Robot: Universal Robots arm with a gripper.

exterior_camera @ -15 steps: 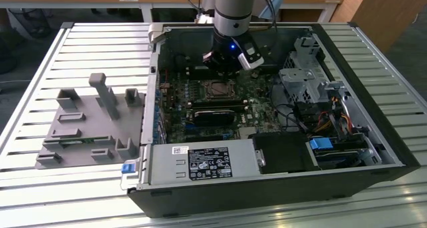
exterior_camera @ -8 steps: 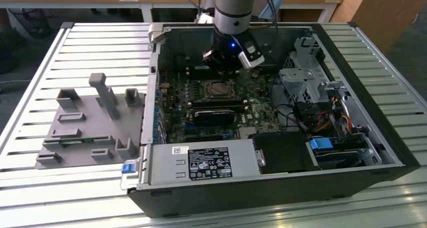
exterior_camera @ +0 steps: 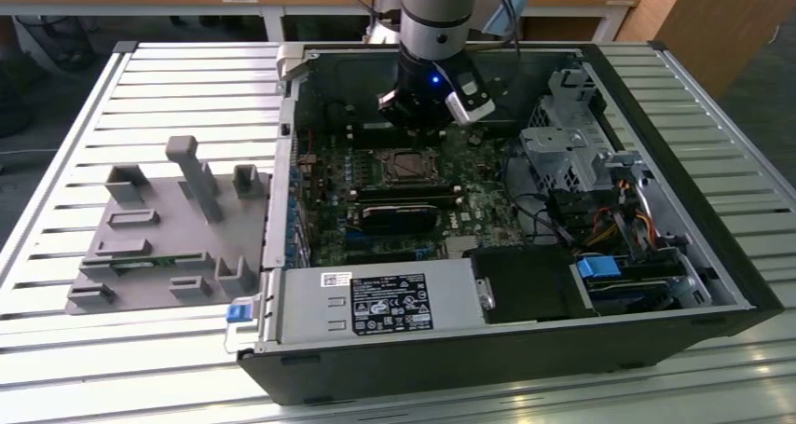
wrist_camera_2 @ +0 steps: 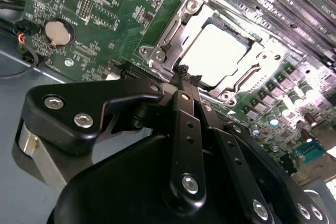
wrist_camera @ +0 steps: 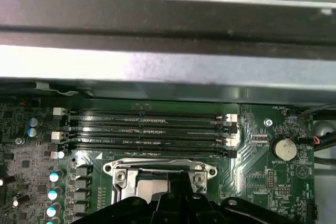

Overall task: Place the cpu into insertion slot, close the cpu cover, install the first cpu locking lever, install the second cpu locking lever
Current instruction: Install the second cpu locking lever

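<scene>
We see the cpu (wrist_camera_2: 216, 54), its pale silver top facing up, seated flat in the insertion slot (exterior_camera: 407, 167) on the green board. The cpu cover (wrist_camera_2: 185, 17), a thin silver frame, lies closed around it.

The cpu (wrist_camera_2: 215, 53) has a bright, smooth metal top. The cpu cover (wrist_camera_2: 173, 30) is shiny bare metal. The pincer (wrist_camera_2: 188, 80) is matt black, with rough-tipped fingers (wrist_camera_2: 182, 71).

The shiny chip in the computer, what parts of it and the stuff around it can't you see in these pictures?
- The cpu: its top glares white in the second wrist view, so no surface detail shows.
- The cpu cover: its near half is hidden behind the black pincer in the first wrist view.
- Locking levers: too small to make out around the insertion slot in the exterior view.
- The pincer's tips: they meet, with nothing visible between them.
</scene>
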